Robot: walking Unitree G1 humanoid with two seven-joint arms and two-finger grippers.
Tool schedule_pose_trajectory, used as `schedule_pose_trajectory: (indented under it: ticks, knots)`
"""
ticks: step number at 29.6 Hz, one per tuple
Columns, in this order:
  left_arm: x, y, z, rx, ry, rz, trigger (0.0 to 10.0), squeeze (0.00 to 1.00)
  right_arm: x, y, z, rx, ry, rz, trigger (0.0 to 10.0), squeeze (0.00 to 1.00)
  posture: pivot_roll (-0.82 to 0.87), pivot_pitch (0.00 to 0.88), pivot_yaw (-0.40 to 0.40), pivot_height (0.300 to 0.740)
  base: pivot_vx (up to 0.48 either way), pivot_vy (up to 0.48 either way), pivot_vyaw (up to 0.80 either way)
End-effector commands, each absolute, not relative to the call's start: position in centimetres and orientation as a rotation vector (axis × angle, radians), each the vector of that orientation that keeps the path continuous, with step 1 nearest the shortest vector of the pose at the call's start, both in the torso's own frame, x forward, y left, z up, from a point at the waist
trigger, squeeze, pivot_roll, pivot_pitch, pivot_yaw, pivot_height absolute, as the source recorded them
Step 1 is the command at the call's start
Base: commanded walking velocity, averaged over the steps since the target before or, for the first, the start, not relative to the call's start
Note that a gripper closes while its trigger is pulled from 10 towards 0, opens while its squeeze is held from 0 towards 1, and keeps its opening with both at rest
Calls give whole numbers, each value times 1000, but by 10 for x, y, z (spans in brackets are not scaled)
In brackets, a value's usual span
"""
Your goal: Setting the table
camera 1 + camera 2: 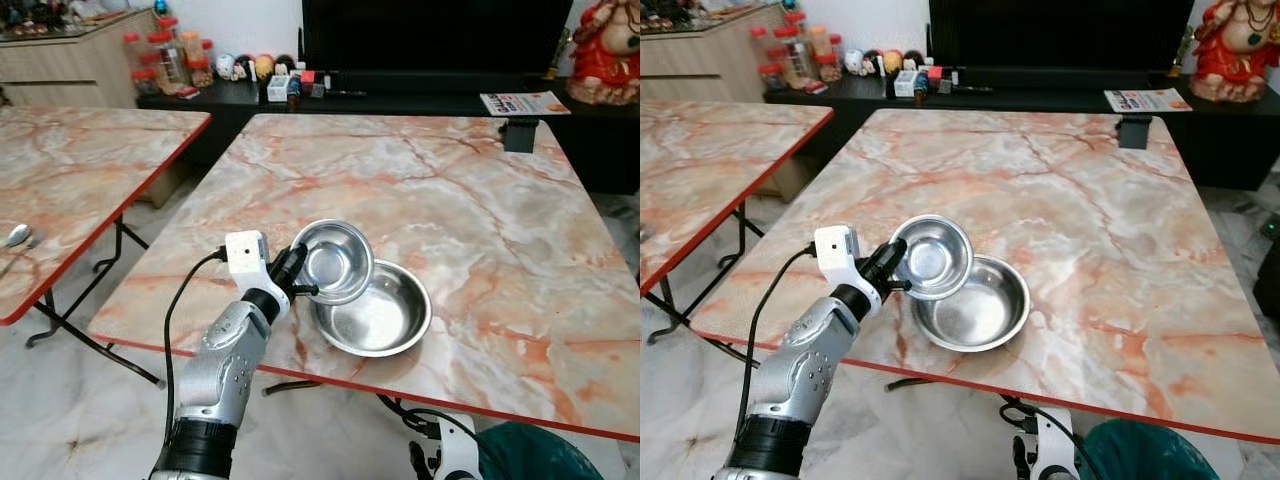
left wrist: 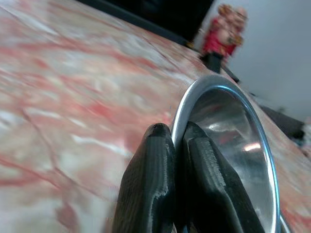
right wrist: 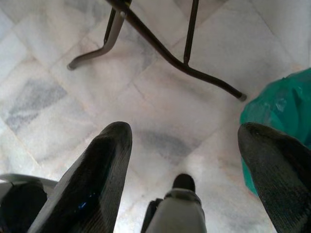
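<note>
Left eye view: left pincer (image 1: 296,277) pinching small bowl (image 1: 333,260) rim, holding it tilted, overlapping large bowl (image 1: 375,310) lower centre on bench (image 1: 450,190); right pincer (image 3: 182,160) hanging open.

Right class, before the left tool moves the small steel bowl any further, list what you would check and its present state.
1. Left tool clamps the small bowl's rim: ok.
2. Small bowl level: not ok, tilted.
3. Small bowl lifted free of the large bowl: cannot tell, they overlap.
4. Bare table beyond for placing: ok.
5. Right tool open, idle over the floor: ok.
</note>
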State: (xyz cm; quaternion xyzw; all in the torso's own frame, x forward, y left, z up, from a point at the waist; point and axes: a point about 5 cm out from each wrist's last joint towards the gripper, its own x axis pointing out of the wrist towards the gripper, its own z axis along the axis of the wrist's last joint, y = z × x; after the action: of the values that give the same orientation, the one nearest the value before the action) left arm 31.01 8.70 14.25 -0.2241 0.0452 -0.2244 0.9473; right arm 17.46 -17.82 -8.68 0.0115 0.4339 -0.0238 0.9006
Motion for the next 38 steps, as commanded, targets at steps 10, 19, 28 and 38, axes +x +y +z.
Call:
schedule_pose_trajectory:
  ticks: [10,19,28,38]
  knots:
    - [308,76,150,-479,94,-535,10000,0,173,-176,-87,18,894,-47,10000,0,-26,0,67,723,0,0,0]
    - [308,76,150,-479,94,-535,10000,0,173,-176,-87,18,894,-47,10000,0,-26,0,67,723,0,0,0]
    - [308,76,150,-479,94,-535,10000,0,173,-176,-87,18,894,-47,10000,0,-26,0,67,723,0,0,0]
    - [329,53,155,-459,204,-481,10000,0,172,-175,-88,37,897,-64,10000,0,-35,0,82,723,0,0,0]
